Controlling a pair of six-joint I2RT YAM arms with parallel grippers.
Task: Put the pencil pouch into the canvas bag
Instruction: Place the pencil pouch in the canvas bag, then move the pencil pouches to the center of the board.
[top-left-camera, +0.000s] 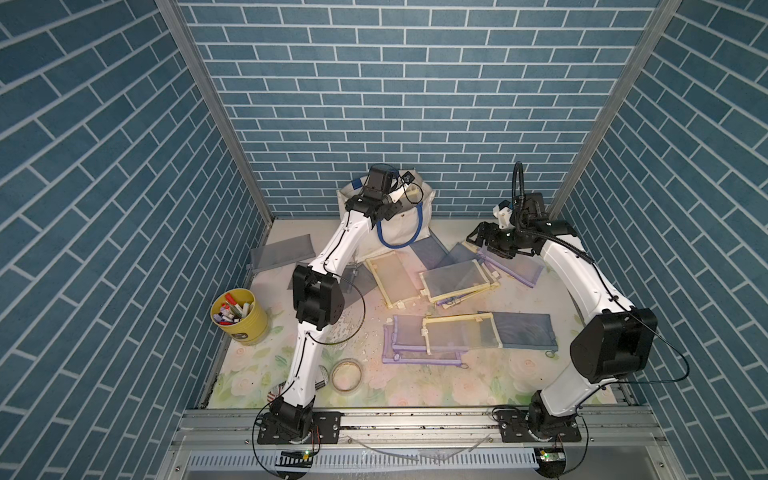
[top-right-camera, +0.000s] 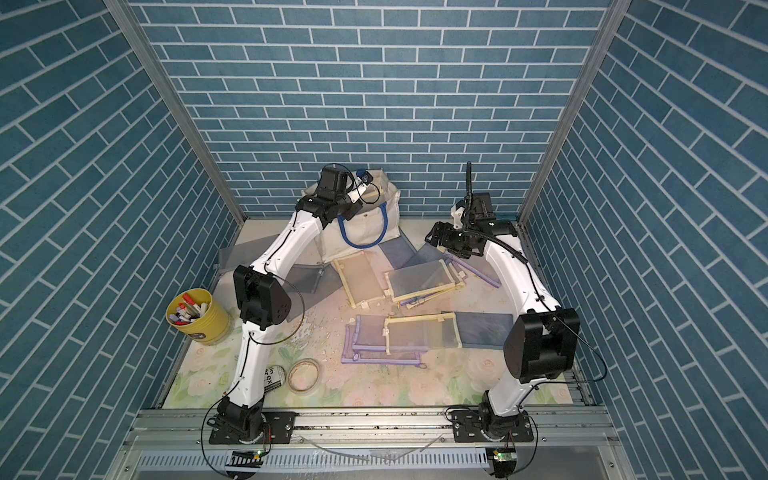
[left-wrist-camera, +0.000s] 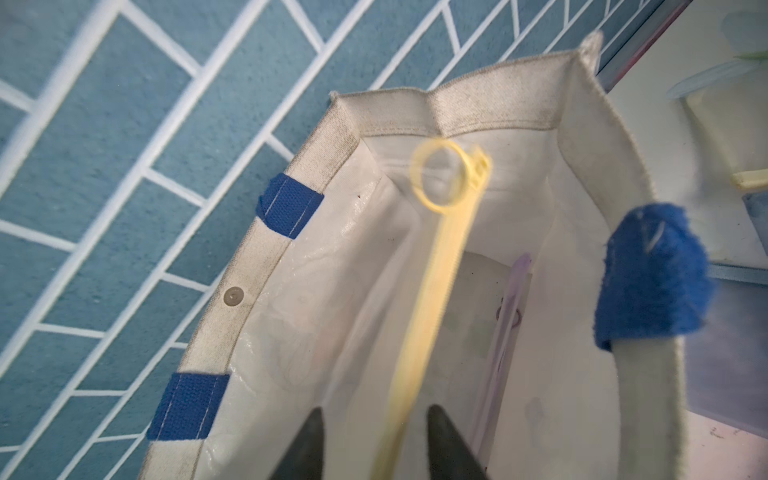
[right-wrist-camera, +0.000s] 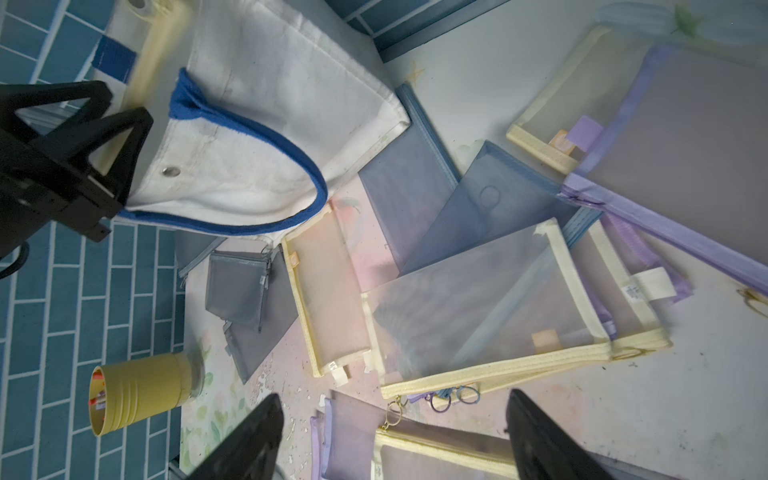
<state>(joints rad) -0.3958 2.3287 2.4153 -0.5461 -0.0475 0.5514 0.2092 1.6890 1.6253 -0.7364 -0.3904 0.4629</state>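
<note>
Over the open canvas bag (top-left-camera: 399, 228), at 12 o'clock on the table (top-left-camera: 519, 382), the left gripper (left-wrist-camera: 374, 409) hangs with jaws apart. The yellow-trimmed pencil pouch (left-wrist-camera: 442, 266) shows blurred between them, inside the bag's mouth, with gaps on both sides. At 2 o'clock the right gripper (right-wrist-camera: 395, 397) hovers empty, spread wide, above scattered mesh pouches (top-left-camera: 455, 280). Print on their tags (right-wrist-camera: 631, 291) and on the yellow marker cup (top-left-camera: 245, 324) at 9 o'clock is too small to read.
</note>
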